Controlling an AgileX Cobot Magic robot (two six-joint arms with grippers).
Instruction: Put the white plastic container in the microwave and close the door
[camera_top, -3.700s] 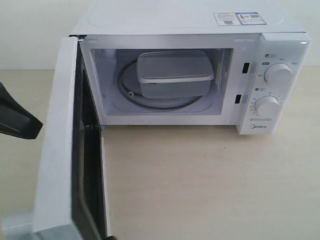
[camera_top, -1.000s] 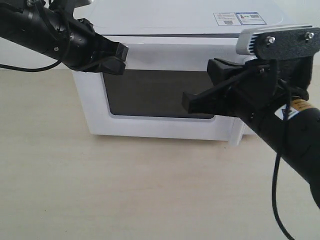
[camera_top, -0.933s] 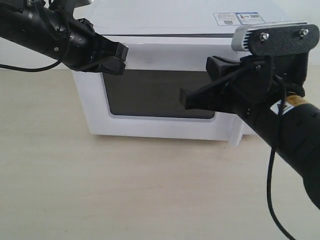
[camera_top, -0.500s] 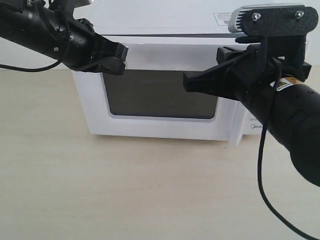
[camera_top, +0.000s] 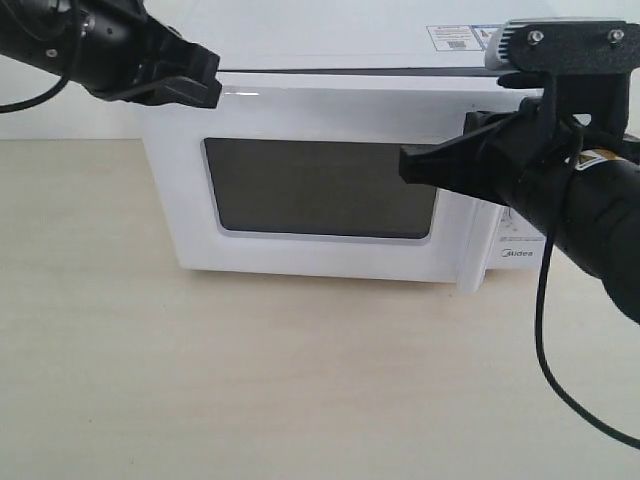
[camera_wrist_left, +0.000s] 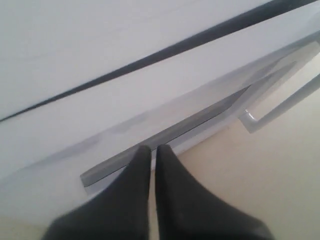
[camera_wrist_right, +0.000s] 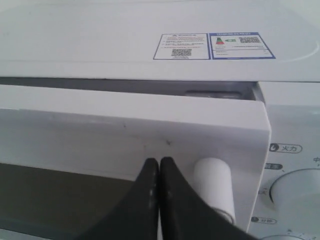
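The white microwave (camera_top: 330, 40) stands at the back of the table. Its door (camera_top: 320, 110) is still slightly ajar, and a thin dark seam (camera_wrist_right: 215, 90) shows along its top edge. The white plastic container is hidden behind the door's dark window (camera_top: 320, 190). My left gripper (camera_top: 208, 82) is shut and empty at the door's top left corner; in the left wrist view its tips (camera_wrist_left: 153, 148) hover over the door. My right gripper (camera_top: 408, 165), (camera_wrist_right: 159, 161) is shut and empty, just in front of the door beside the white bar handle (camera_wrist_right: 215, 192).
The pale wooden table (camera_top: 300, 380) stretches out in front of the microwave. My right arm (camera_top: 590, 210) covers most of the control panel, though one dial (camera_wrist_right: 300, 187) shows in the right wrist view. Stickers (camera_top: 455, 37) sit on the microwave's top.
The door, wide open with the container inside 3.7 s ago, is now almost closed. Since half a second ago the left gripper rose up and left, and the right gripper drew back to the right.
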